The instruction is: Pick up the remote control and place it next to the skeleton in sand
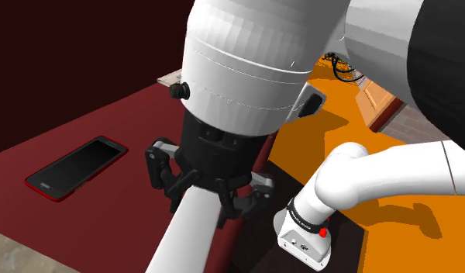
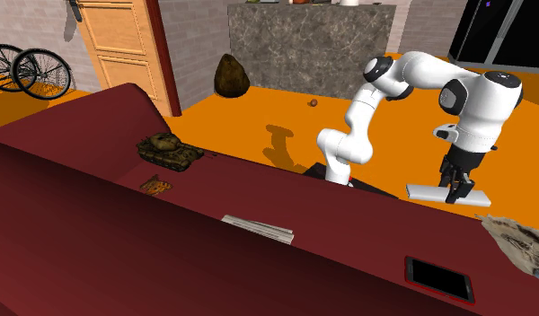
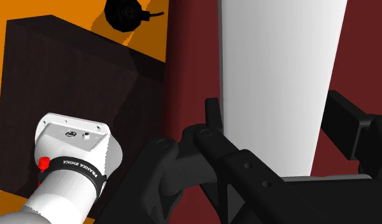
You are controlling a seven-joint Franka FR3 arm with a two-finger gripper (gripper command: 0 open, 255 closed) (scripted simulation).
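1. We see the gripper clenched on the remote control, which is drawn as a long plain white slab. In the wrist view one of the black fingers presses each long side of it.
2. In the second exterior view the remote control sits at the far edge of the dark red surface, close to the arm's stand. We cannot tell whether it is lifted clear or resting on the surface.
3. We judge the grasp to be made, so the first part of the task looks done or nearly done.
4. The skeleton in sand lies at the surface's right edge in the second exterior view. It is a sandy slab, partly cut off by the picture's edge, and it is apart from the remote control, so the placing is not yet done.
5. What is left, as we read it, is to lift, carry the remote control along that right edge, set it down just beside the sandy slab and release.
6. A red-framed phone lies towards the near edge, close to the skeleton in sand. We would choose a landing spot that avoids both.
7. The toy tank and the papers lie well away from that path.
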